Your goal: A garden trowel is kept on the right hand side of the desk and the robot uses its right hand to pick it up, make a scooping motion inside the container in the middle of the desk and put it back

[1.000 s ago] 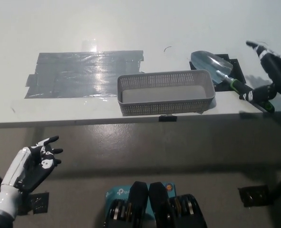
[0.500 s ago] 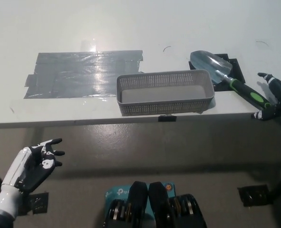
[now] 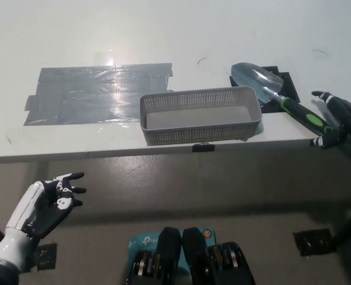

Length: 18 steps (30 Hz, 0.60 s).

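Black right hand (image 3: 340,119) at the right edge of the white bench (image 3: 163,29), just beside the end of the trowel handle. Its fingers (image 3: 319,95) are spread apart and grip nothing. Can't tell whether a fingertip touches the handle.

Garden trowel with silver metal blade and black-and-green handle (image 3: 280,100) lies flat on the bench, right of the middle. Blade points up-left in the head view, handle runs down-right toward the right hand. The blade rests on a small black square mat (image 3: 288,83). Blade tip is near the far right corner of the basket; can't tell if they touch.

Grey perforated plastic rectangular basket (image 3: 199,134) stands upright in the middle of the bench, close to the front edge, long side parallel to that edge. Nothing visible inside it.

Wide patch of shiny grey tape (image 3: 98,95) is stuck to the bench left of the basket and reaches behind the basket's left end.

White left hand (image 3: 47,205) is at the lower left, below the bench's front edge, well apart from everything on the bench. Its fingers (image 3: 74,177) are apart, holding nothing.
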Motion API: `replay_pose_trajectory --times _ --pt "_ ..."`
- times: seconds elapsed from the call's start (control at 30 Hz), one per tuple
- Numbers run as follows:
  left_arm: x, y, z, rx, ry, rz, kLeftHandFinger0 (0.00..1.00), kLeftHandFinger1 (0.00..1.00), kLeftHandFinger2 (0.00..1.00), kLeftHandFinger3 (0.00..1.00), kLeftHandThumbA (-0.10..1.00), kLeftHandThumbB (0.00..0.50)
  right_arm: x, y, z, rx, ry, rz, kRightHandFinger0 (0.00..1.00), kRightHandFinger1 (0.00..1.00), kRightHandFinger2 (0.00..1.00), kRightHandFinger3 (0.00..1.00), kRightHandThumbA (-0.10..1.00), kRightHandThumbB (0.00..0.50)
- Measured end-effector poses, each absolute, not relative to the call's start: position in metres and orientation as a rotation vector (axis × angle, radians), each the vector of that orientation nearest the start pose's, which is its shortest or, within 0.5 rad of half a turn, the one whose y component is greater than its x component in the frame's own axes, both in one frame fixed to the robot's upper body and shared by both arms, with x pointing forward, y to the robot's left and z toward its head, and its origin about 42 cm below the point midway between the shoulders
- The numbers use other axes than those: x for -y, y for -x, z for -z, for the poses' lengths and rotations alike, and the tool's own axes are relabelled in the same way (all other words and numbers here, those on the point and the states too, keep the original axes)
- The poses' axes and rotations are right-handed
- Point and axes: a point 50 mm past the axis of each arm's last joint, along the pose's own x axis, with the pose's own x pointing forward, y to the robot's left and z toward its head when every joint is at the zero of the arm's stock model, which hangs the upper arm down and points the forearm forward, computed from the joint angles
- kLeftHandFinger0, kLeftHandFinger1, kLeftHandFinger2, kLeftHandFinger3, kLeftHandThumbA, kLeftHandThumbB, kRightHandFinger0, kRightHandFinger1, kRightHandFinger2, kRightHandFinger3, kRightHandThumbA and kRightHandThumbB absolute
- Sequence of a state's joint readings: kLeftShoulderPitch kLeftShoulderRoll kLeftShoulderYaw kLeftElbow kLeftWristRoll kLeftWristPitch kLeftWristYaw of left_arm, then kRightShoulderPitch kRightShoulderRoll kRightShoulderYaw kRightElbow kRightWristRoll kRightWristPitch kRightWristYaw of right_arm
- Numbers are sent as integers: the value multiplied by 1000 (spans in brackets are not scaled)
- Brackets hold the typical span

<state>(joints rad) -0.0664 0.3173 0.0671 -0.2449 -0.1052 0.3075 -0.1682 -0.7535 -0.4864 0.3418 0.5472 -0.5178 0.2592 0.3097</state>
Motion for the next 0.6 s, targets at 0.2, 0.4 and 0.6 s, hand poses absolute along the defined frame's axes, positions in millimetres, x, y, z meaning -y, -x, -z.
replay_pose_trajectory --times 0.2,0.4,0.6 --pt "-302 -299 -178 -10 -210 146 621 692 812 975 461 0 288 -514 -249 -253 1290 -394 1000 1000 1000 1000 234 249" --pt "-301 -303 -182 -19 -208 168 690 754 867 975 444 0 267 -530 -297 -194 1413 -482 1000 1000 1000 1000 -90 242" --pt "-303 -299 -182 -43 -217 188 712 791 899 972 406 0 266 -533 -304 -201 1494 -540 1000 1000 1000 1000 -100 258"
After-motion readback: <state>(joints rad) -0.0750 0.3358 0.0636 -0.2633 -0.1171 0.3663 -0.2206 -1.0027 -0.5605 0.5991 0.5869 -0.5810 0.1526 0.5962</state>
